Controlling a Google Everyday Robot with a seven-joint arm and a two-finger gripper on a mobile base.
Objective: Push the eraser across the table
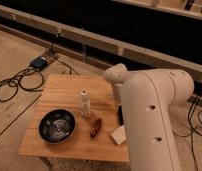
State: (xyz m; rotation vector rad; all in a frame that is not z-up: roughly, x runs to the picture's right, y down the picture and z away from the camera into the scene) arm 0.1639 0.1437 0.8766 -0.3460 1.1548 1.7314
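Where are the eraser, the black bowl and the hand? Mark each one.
eraser (pixel 117 135): camera view, middle of its top face.
black bowl (pixel 42 126): camera view, left rim.
hand (pixel 120 115): camera view, dark part showing just above the eraser, mostly hidden.

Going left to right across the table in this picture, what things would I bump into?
The black bowl, white bottle, reddish-brown object, eraser. The pincer hangs just behind the eraser, against the white arm, so I left it out.
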